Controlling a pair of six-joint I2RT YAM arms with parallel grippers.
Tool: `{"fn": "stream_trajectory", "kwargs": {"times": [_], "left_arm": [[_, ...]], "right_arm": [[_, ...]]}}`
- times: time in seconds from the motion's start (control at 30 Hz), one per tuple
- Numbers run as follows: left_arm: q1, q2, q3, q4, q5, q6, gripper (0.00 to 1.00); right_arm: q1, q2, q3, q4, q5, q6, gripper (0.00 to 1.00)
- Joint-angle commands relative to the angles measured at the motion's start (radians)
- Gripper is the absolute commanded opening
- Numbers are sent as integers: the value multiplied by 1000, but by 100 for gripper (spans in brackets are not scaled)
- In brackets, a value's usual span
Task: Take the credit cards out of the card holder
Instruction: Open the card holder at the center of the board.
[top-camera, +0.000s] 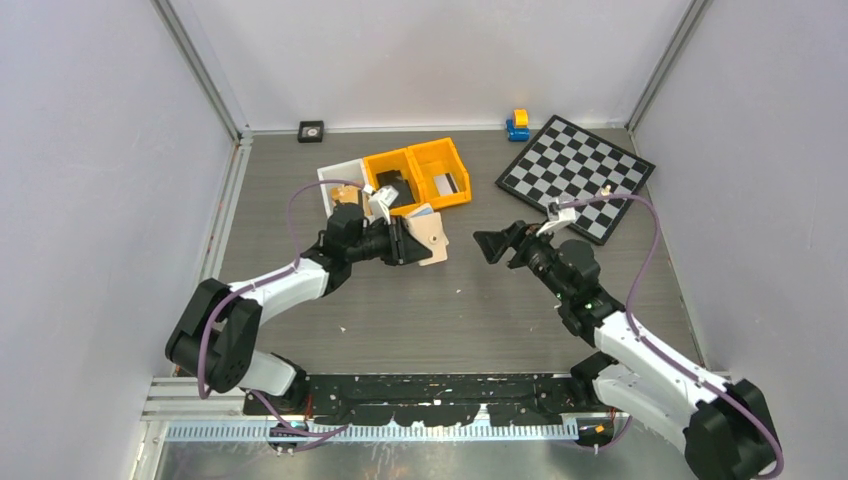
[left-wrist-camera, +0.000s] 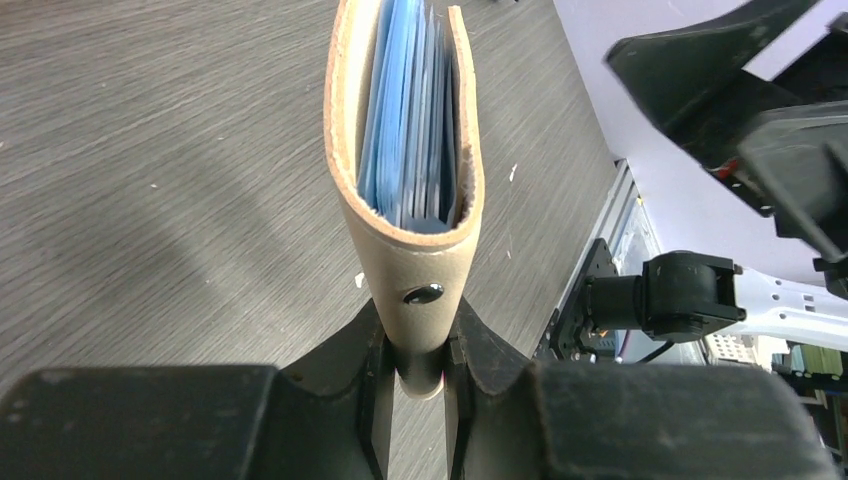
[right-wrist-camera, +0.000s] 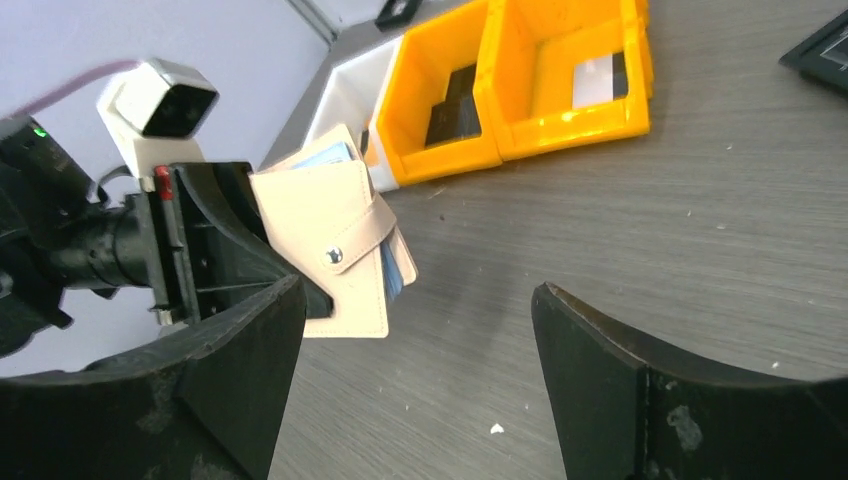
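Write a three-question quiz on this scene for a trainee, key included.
1. True or false: the right gripper is shut.
2. What does the left gripper hold? A) the chessboard B) the card holder C) the white bin
3. How many orange bins stand on the table?
Key: 1 false, it stands open and empty; 2 B; 3 two.
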Motion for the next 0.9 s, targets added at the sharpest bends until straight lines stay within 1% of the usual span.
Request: {"fn": "stream_trajectory", "kwargs": {"times": [0.0,0.03,0.1,0.17,0.27,0.3,0.4,0.53,0.63,0.73,0.8,0.87], "left_arm": [[-14,20,55,32,50,19,10],[-17,22,56,33,57,19,10],[-21,21,55,36,54,24,11],[-26,21,57,34,55,27,11],[-37,23,61,35,68,30,11],[-42,24,63,35,67,36,11],[-54,32,74,31,74,39,12],[-62,29,71,36,78,42,12],[-70,31,74,40,88,42,12],[-77,34,75,43,85,47,12],[-79,38,79,39,86,47,12],[-80,38,78,36,85,47,12]], "right_arm": [[14,105,133,-26,-117,-35,87],[23,149,179,-113,-164,-65,87],[51,218,215,-131,-207,-87,87],[85,255,220,-122,-186,-108,87],[130,286,252,-181,-134,-151,87],[144,295,261,-197,-115,-166,85],[185,321,287,-238,-51,-209,77],[219,361,319,-283,18,-237,74],[228,385,329,-290,56,-233,68],[229,393,337,-306,136,-223,62],[231,382,331,-305,168,-221,58],[229,360,317,-288,173,-220,57]]}}
